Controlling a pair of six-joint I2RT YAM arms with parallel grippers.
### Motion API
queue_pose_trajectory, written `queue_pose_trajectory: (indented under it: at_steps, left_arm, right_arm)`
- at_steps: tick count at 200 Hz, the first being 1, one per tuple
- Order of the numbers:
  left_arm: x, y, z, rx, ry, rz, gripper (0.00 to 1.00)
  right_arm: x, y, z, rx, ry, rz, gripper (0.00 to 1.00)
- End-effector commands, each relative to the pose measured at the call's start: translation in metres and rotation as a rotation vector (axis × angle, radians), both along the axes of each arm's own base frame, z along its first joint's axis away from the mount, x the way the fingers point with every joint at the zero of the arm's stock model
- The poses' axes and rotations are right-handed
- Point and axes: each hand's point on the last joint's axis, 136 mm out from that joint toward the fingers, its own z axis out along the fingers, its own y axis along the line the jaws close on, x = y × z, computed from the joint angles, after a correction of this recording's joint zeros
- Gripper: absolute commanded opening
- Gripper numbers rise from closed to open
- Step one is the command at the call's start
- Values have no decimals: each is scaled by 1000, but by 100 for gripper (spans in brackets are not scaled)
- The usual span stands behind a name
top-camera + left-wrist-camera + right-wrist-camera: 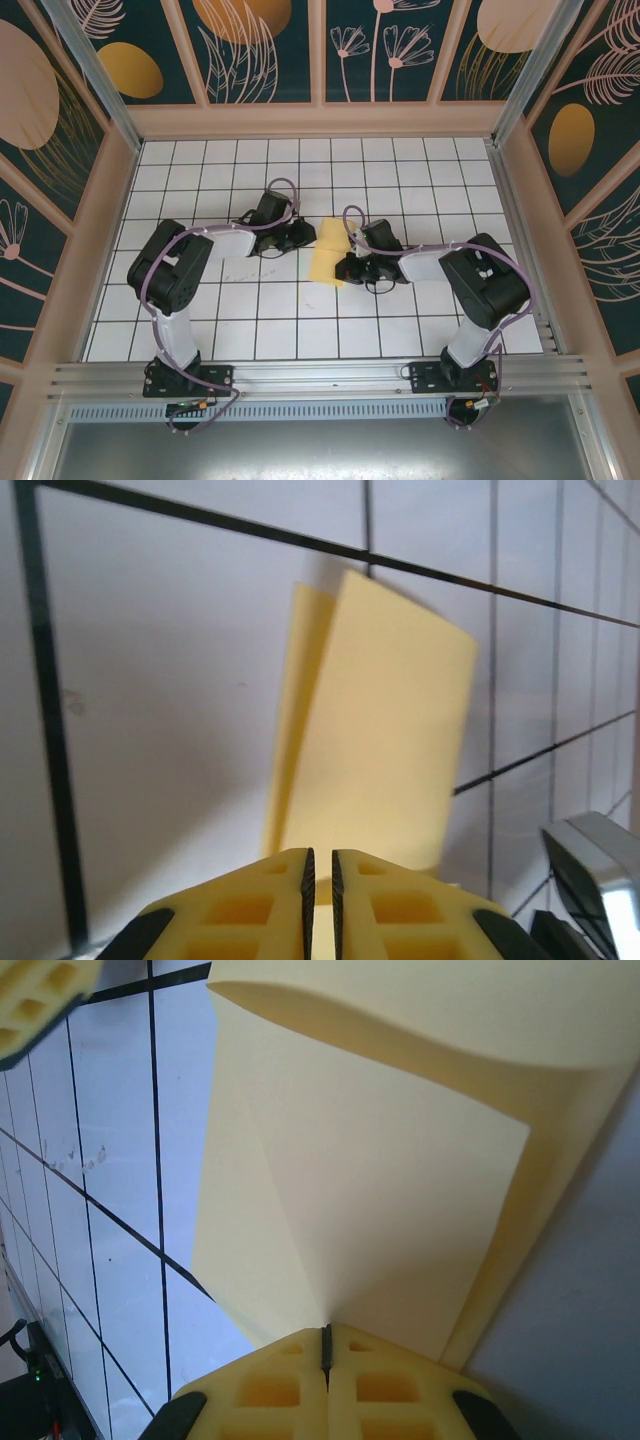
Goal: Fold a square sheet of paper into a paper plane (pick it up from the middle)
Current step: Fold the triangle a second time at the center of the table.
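Observation:
The square sheet of paper (328, 252) is pale yellow and folded over on itself, lying mid-table between the two arms. My right gripper (346, 268) is shut on its near right edge. In the right wrist view the paper (370, 1190) fans out from the pinched jaws (326, 1335) with a crease running up from them. My left gripper (305, 236) sits at the sheet's left edge. Its jaws (321, 865) stand a narrow slit apart, with the paper (385, 720) just beyond the tips and nothing pinched. A paper plane is out of view.
White grid tiles (250, 300) cover the table, boxed in by patterned walls (260, 50) at the back and sides. A metal rail (320, 375) runs along the near edge by the arm bases. The two grippers are about one tile apart.

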Motion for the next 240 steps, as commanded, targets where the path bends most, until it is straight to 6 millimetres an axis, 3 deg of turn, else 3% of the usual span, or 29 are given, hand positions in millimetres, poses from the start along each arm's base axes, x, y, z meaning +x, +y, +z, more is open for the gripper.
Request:
queue_pose_trajectory:
  at_steps: [1, 54, 102, 155, 201, 240]
  left_arm:
    - [-7, -18, 24, -69, -60, -75, 16]
    - [-18, -35, -4, -64, 2, -122, 14]
    - [-16, -22, -30, 18, 42, -58, 12]
    - [-23, -10, -62, 101, 121, -39, 9]
    - [-29, -3, -69, 133, 138, -28, 8]
    - [-29, -4, -68, 124, 138, -27, 8]
  right_arm:
    - [-26, -26, -39, -137, 123, -14, 0]
    - [-24, -26, -37, -140, 115, -14, 0]
    - [-22, -24, -31, -131, 103, -12, 0]
    - [-2, -8, 2, -82, 33, 8, 1]
    - [15, 13, 47, 38, -51, 21, 3]
    - [25, 21, 38, 21, -43, 24, 3]
